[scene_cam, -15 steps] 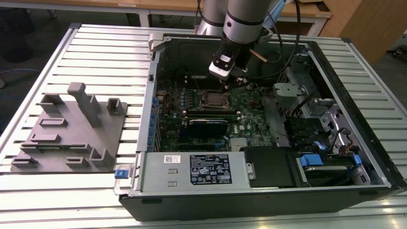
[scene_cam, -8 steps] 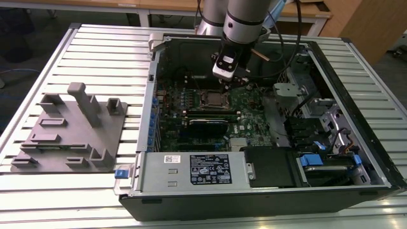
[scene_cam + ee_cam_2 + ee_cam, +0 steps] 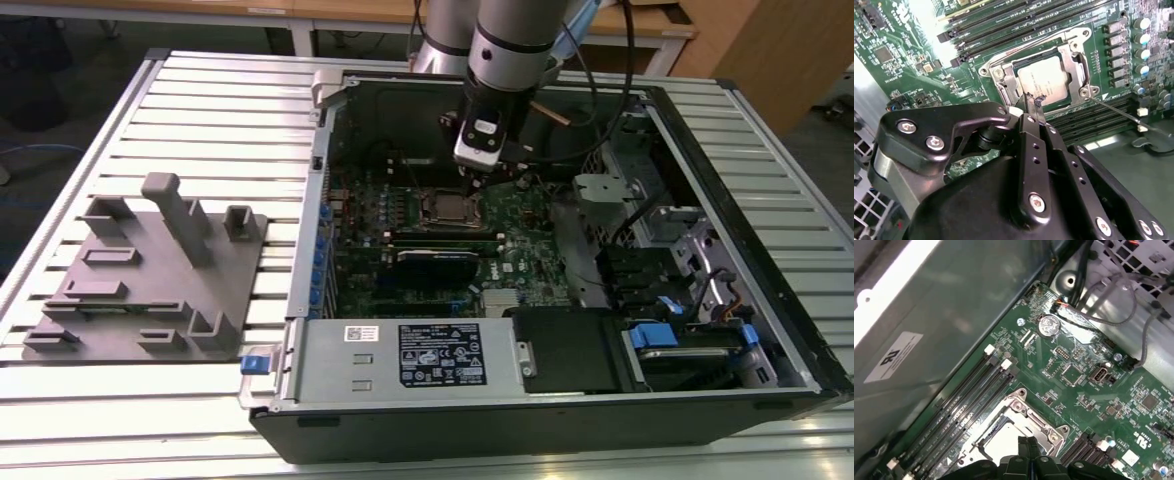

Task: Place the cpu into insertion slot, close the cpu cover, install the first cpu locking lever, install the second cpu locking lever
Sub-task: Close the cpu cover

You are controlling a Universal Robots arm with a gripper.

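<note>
The gripper [image 3: 1033,102] had its jaws pressed together with nothing visible between them. The tips sat right at the edge of the socket [image 3: 1013,407]; contact could not be judged. The chip [image 3: 1046,82] lay flat in that socket, just beyond the tips. The thin metal cover [image 3: 1074,60] lay down around it, the chip's face showing through the cut-out. A thin wire lever [image 3: 1119,112] ran out from the socket's corner over the green board [image 3: 904,55], inside the open computer case [image 3: 534,430].
</note>
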